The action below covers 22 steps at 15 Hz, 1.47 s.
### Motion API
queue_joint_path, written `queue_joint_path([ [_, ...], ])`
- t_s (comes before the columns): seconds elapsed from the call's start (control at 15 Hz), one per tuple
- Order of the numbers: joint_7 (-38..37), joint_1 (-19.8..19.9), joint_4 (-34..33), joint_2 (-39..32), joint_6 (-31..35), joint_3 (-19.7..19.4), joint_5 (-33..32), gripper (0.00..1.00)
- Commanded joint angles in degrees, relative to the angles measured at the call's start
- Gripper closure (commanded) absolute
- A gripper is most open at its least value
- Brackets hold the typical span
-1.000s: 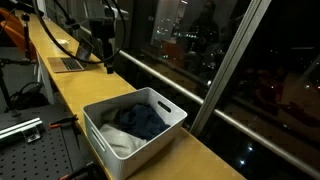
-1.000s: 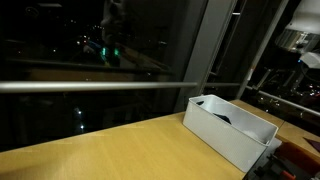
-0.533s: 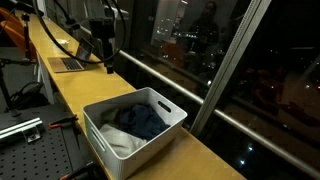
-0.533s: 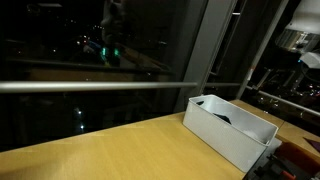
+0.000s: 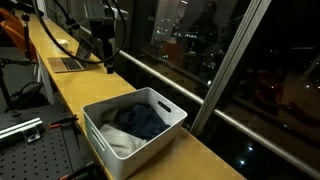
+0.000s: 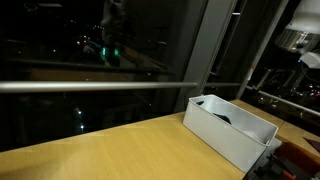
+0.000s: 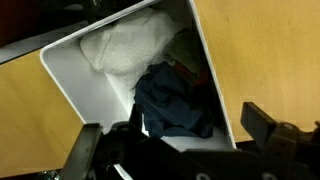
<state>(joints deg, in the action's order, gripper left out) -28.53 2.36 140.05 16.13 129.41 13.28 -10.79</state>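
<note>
Long pale wooden worktop (image 5: 75, 95) is running along the window. White rectangular plastic bin (image 5: 105, 145) is sitting toward its near end, spanning almost from the window edge to the room-side edge. Inside, a crumpled white towel (image 7: 125, 45) is filling one end and a bunched dark blue cloth (image 7: 175, 100) the other. Gripper (image 5: 107, 64) is hanging over the bin — jaws spread wide, holding nothing. My read: centre over the blue bunch, keep the fingers clear of the bin walls — pinch a raised fold.
</note>
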Motion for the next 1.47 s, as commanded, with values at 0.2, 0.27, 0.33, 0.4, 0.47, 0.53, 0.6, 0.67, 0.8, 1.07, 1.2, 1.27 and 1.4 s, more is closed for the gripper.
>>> queue_joint_path([
  [0.2,-0.23,-1.16,-0.10,-0.06,-0.20,-1.14,-0.36,0.00],
  [0.27,-0.23,-1.16,-0.10,-0.06,-0.20,-1.14,-0.36,0.00],
  [0.33,-0.23,-1.16,-0.10,-0.06,-0.20,-1.14,-0.36,0.00],
  [0.4,-0.23,-1.16,-0.10,-0.06,-0.20,-1.14,-0.36,0.00],
  [0.47,-0.23,-1.16,-0.10,-0.06,-0.20,-1.14,-0.36,0.00],
  [0.53,-0.23,-1.16,-0.10,-0.06,-0.20,-1.14,-0.36,0.00],
  [0.6,-0.23,-1.16,-0.10,-0.06,-0.20,-1.14,-0.36,0.00],
  [0.67,-0.23,-1.16,-0.10,-0.06,-0.20,-1.14,-0.36,0.00],
  [0.8,-0.23,-1.16,-0.10,-0.06,-0.20,-1.14,-0.36,0.00],
  [1.07,0.35,-0.78,-1.39,-1.05,0.52,-1.96,-0.79,0.00],
  [1.2,0.98,-0.40,-2.59,-2.41,1.98,-2.63,-1.52,0.00],
  [1.27,1.28,-0.28,-3.24,-3.19,2.78,-2.97,-1.86,0.00],
  [1.4,1.90,-0.15,-5.37,-5.84,4.76,-3.79,-2.49,0.00],
])
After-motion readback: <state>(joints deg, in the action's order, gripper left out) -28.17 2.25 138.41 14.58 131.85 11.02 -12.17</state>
